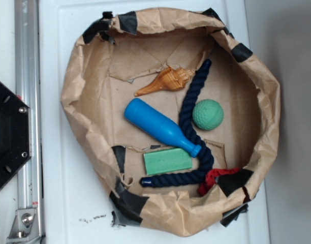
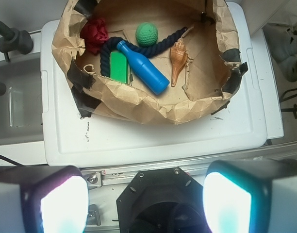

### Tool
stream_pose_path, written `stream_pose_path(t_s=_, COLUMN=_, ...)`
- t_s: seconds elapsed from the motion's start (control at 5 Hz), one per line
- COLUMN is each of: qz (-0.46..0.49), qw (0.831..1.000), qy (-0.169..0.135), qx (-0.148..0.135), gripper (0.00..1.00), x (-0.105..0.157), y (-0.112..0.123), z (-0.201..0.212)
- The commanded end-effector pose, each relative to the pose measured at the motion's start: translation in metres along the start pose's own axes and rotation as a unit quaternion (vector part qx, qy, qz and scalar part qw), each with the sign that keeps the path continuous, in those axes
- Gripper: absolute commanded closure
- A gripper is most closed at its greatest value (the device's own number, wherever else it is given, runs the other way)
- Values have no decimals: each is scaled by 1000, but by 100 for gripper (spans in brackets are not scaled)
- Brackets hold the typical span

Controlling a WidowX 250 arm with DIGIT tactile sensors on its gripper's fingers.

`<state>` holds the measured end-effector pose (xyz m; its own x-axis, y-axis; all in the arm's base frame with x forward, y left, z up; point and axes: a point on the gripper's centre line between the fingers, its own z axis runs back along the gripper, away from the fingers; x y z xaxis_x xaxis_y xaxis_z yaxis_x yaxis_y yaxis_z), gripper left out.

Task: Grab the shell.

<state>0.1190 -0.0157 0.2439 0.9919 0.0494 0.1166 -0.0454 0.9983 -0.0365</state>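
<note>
Shell (image 1: 167, 81): lies in paper-lined bin (image 1: 74, 96), just beyond blue bottle (image 1: 160, 127).
Handling: we judge it light, rigid, glossy-slick; grip the knobbed wide end.
Gripper (image 2: 146, 204): jaws apart, well short of bin.

Inside one crumpled brown paper nest (image 1: 84, 76) patched with black tape lie six things: one ribbed orange-tan conch shell (image 1: 168, 80), one glossy blue plastic bottle (image 1: 158, 126), one dimpled green ball (image 1: 208, 115), one green rectangular block (image 1: 167, 161), one thick navy rope (image 1: 188, 114), and one red knotted piece (image 1: 212, 179).
</note>
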Motion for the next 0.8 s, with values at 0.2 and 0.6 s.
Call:
stream_pose_path(t_s=0.2, qz=39, qw=999, qy=-31, qx=12, gripper=0, x=45, y=29, z=-39)
stream_pose_path(t_s=0.6, qz=88, qw=993, qy=-82, qx=-5, gripper=0, x=114, y=23, z=-90)
